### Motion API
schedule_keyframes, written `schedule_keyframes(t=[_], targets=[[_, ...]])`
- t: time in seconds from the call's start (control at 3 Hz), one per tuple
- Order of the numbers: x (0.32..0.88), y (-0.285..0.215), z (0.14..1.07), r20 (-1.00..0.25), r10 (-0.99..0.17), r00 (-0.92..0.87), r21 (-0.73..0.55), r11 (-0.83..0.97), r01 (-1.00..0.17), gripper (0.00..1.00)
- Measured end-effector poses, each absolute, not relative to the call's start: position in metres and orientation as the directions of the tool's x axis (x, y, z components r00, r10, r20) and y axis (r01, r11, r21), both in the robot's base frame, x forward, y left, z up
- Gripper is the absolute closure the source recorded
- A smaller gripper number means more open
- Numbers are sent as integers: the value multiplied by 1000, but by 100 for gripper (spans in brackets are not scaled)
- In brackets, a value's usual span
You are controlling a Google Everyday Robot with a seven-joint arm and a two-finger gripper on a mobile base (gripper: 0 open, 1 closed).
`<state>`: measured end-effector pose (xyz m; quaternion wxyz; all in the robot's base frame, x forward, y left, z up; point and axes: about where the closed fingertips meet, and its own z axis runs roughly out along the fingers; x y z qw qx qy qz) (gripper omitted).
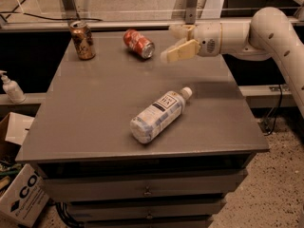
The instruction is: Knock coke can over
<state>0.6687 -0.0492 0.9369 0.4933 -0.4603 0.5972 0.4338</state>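
The red coke can (139,43) lies on its side near the back of the grey table (95,108), its silver end facing front right. My gripper (172,44) hovers just to the right of the can, a small gap apart, with its cream fingers (179,52) spread and empty. The white arm reaches in from the right.
A brown-gold can (82,40) stands upright at the back left. A clear plastic bottle with a white cap (159,114) lies on its side mid-table. A cardboard box (21,201) and a soap dispenser (10,88) sit to the left, off the table.
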Motion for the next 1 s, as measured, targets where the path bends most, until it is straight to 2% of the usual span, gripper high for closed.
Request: schedule_keyframes(t=[1.0], targets=[[660, -59, 930, -989, -124, -82, 54, 210, -976, 0]])
